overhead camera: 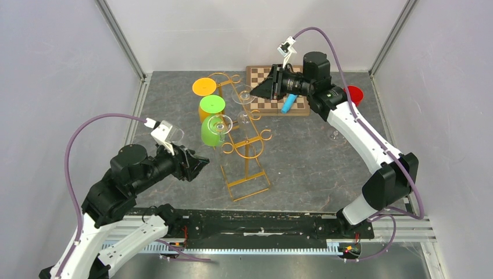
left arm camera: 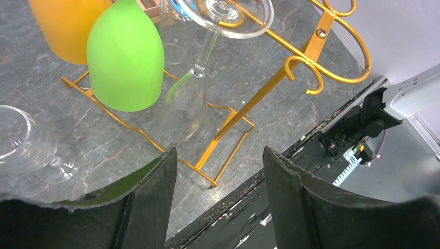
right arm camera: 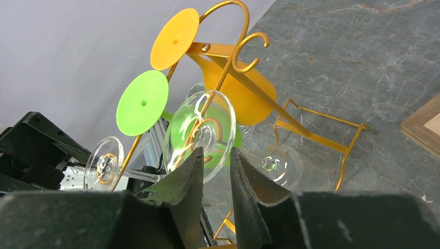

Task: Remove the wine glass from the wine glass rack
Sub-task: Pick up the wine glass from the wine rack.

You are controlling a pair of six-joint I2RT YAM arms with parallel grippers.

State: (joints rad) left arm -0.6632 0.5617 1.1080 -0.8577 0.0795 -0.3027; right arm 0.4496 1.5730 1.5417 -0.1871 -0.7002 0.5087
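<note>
The gold wire wine glass rack (overhead camera: 247, 157) stands mid-table with several glasses hanging upside down from its scroll hooks. A clear wine glass (overhead camera: 243, 95) hangs near the rack's far end. My right gripper (overhead camera: 256, 91) is level with its round foot (right arm camera: 200, 132). In the right wrist view my right gripper (right arm camera: 217, 153) has a narrow gap, and the foot's rim shows just past the fingertips; contact cannot be made out. My left gripper (overhead camera: 200, 164) hovers partly open and holds nothing, near the rack's base (left arm camera: 207, 155).
An orange glass (overhead camera: 204, 86), a green glass (overhead camera: 210, 131) and another clear glass (overhead camera: 221, 124) also hang on the rack. A clear glass (left arm camera: 26, 137) stands on the table by the left gripper. A wooden chessboard (overhead camera: 267, 104), a blue object (overhead camera: 288, 103) and a red cup (overhead camera: 354, 93) are at the back.
</note>
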